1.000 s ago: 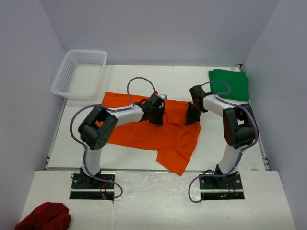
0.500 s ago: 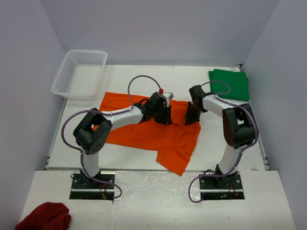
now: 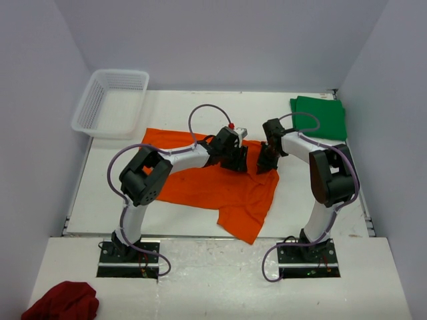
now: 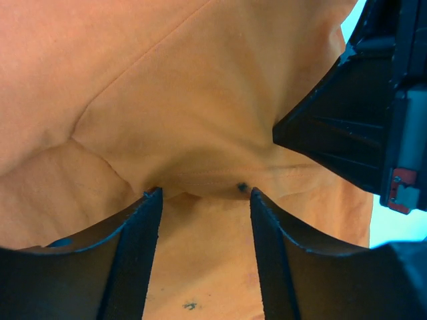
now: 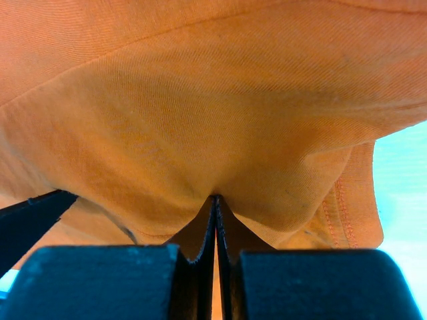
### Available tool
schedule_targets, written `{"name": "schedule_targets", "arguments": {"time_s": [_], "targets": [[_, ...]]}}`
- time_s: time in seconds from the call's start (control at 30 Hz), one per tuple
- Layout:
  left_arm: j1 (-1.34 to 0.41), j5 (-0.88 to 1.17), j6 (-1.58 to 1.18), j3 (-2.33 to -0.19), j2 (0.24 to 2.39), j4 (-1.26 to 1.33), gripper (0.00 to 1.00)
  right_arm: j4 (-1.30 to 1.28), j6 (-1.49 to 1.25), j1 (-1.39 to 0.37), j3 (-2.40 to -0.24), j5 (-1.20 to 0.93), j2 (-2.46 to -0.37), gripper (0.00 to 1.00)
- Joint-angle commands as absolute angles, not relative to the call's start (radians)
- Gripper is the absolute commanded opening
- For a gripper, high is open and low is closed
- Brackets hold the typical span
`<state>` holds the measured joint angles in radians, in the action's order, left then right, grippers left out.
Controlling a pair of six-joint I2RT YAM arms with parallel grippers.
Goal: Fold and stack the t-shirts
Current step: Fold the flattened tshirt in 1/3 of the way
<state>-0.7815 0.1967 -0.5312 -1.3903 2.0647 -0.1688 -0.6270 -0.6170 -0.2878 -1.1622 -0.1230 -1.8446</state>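
The orange t-shirt point(image 3: 200, 187) lies spread across the middle of the table, one sleeve hanging toward the near edge. My left gripper point(image 3: 241, 159) stands open over the shirt's right part; in the left wrist view its fingers point(image 4: 143, 220) straddle a low ridge of orange cloth point(image 4: 200, 120) without pinching it. Close to its right, my right gripper point(image 3: 265, 163) is shut on a pinch of the orange t-shirt point(image 5: 200, 120), the cloth bunching at the fingertips point(image 5: 215, 198). The green t-shirt point(image 3: 320, 117) lies folded at the far right corner.
A white mesh basket point(image 3: 110, 100) stands at the far left of the table. A dark red cloth point(image 3: 61, 301) lies crumpled on the near ledge at the left, behind the arm bases. The two grippers are a few centimetres apart.
My left gripper has opened and let go of the orange cloth while sliding right toward the right gripper. The right gripper has kept its place and its grip.
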Motion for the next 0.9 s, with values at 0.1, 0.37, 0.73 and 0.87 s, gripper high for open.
{"name": "schedule_targets", "arguments": {"time_s": [0.1, 0.37, 0.73, 0.87], "targets": [[-0.785, 0.187, -0.514, -1.437, 2.068, -0.183, 0.58, -0.627, -0.604, -0.295, -1.158, -0.117, -1.838, 0.0], [-0.785, 0.179, -0.515, -1.491, 2.121, -0.224, 0.57, -0.638, -0.61, -0.296, -1.161, -0.11, -1.822, 0.0], [-0.787, 0.141, -0.518, -1.494, 2.178, -0.267, 0.15, -0.627, -0.614, -0.295, -1.155, -0.123, -1.822, 0.0], [-0.787, 0.117, -0.515, -1.454, 2.138, -0.275, 0.13, -0.63, -0.615, -0.296, -1.16, -0.121, -1.833, 0.0]]}}
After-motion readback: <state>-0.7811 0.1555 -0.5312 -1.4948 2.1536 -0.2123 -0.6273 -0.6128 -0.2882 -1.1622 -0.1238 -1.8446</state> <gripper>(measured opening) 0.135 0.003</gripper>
